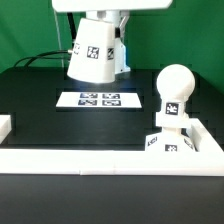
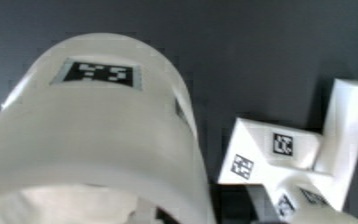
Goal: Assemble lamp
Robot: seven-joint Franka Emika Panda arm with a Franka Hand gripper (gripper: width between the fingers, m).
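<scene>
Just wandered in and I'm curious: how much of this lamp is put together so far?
Done: the ball bulb already sits on the blocky base by the white frame. In hand: the cone shade is held up in the air above the marker board; the jaws themselves are hidden. Left: lowering the shade over the bulb.

The lamp shade [image 2: 96,130] fills most of the wrist view, a white cone seen close up along its length, with one black-and-white square tag [image 2: 101,72] toward its wider end. Beside it, on the dark table [image 2: 247,50], sits the white lamp base [image 2: 265,150], blocky and showing four tags. A white wall [image 2: 350,125] runs just beyond the base.
</scene>
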